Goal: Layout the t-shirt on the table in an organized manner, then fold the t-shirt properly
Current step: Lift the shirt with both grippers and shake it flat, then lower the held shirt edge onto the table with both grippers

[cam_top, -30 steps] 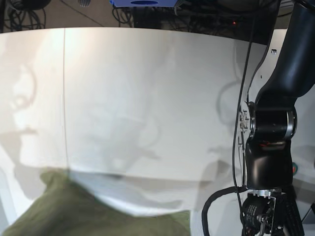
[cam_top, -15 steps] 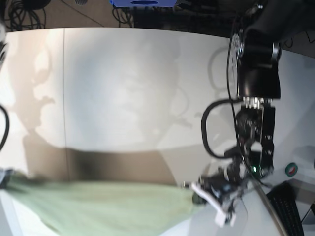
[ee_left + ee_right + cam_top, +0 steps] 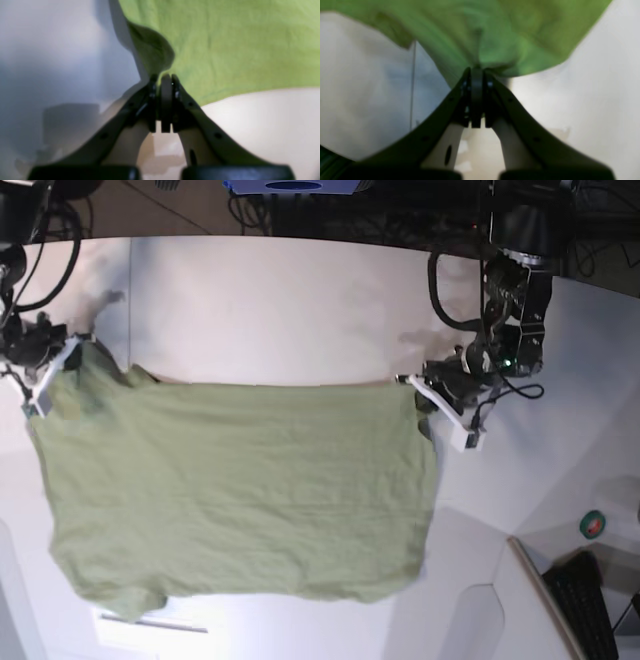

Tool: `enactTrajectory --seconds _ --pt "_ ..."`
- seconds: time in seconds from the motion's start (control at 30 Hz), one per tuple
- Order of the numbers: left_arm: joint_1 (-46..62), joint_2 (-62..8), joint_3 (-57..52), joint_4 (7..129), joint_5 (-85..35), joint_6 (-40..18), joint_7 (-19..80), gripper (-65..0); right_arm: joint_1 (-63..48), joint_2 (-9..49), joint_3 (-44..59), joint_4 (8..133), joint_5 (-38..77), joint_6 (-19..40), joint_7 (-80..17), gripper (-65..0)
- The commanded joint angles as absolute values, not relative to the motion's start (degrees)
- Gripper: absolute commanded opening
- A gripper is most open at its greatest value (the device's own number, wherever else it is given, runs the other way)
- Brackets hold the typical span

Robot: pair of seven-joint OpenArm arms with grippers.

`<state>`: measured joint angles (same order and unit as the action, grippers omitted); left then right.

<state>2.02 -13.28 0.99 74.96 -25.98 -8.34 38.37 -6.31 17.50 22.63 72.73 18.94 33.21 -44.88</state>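
Olive-green cloth stretched between two closed pincers above the white table.

Sage cotton of the t-shirt [image 3: 235, 500] hangs as a broad sheet over the table [image 3: 270, 310], its top edge pulled taut from corner to corner. The left gripper [image 3: 412, 388], on the right side of the base view, has its jaws pressed together on the shirt's upper corner; the left wrist view shows the fabric [image 3: 225, 45] bunched right at the tips of that gripper [image 3: 166, 80]. The right gripper [image 3: 62, 360] is likewise clamped shut on the opposite corner, cloth [image 3: 480, 35] gathered at its tips [image 3: 477, 71]. Half a second earlier the shirt sat low at the bottom of the base view as a blurred band; now it has risen and spread wide, with both arms further up the frame.
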Motion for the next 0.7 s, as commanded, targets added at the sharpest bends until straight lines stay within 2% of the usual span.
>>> enactTrajectory --seconds 0.0,0.33,0.43,0.67 --pt "2.86 -14.02 0.75 77.23 -26.51 -8.57 37.76 -65.0 -6.99 18.59 24.48 74.95 19.38 33.19 -44.18 -65.0" --pt "15.34 -15.69 0.22 88.66 -26.68 -8.57 37.76 -65.0 -22.55 16.84 27.38 87.69 19.38 33.27 -44.44 -65.0" --pt "19.56 -15.25 -4.88 92.09 -26.68 -8.57 37.76 -65.0 -26.68 14.73 27.47 91.82 19.38 33.27 -44.44 -65.0" --pt "20.53 -15.16 -8.04 94.73 -26.68 -8.57 38.02 -65.0 -27.74 13.23 27.47 98.86 19.3 33.27 -45.85 -65.0"
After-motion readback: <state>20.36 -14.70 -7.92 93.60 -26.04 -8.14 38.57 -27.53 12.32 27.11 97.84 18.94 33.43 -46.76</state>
